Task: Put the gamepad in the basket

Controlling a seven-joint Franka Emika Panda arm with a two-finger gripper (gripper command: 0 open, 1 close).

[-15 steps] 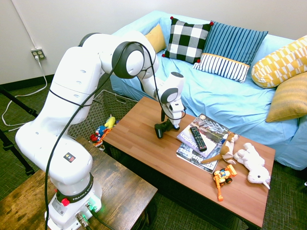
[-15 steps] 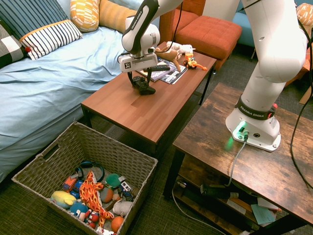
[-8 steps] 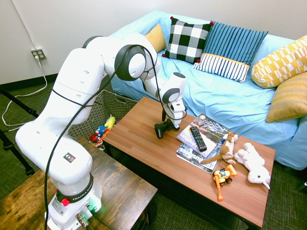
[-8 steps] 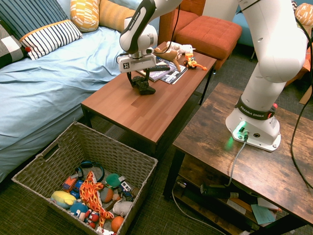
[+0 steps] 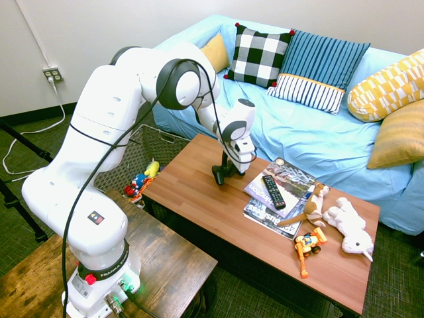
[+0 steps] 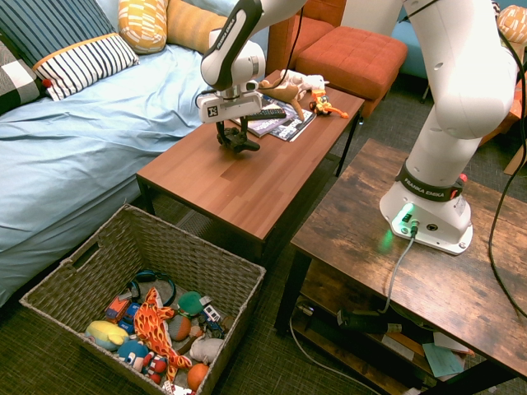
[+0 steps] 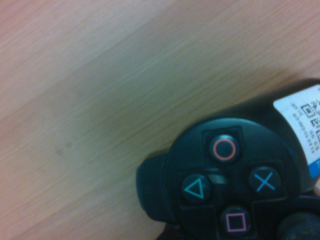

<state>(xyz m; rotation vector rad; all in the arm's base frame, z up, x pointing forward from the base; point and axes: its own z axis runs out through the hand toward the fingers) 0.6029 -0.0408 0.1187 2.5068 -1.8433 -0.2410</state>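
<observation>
Gripper (image 6: 233,134) is clenched on the gamepad (image 6: 237,142), which still rests on the coffee table (image 6: 247,185). Lift has not begun; the basket (image 6: 210,267), on the floor below, awaits transfer.

The gripper (image 5: 223,171) is closed on the black gamepad (image 5: 220,174) over the wooden table (image 5: 199,192), just beside magazines (image 5: 286,180) bearing a remote (image 5: 273,191), with plush toys (image 5: 338,218) and a toy digger (image 5: 308,245) further along and the basket (image 5: 142,154) beyond the table's end.
</observation>
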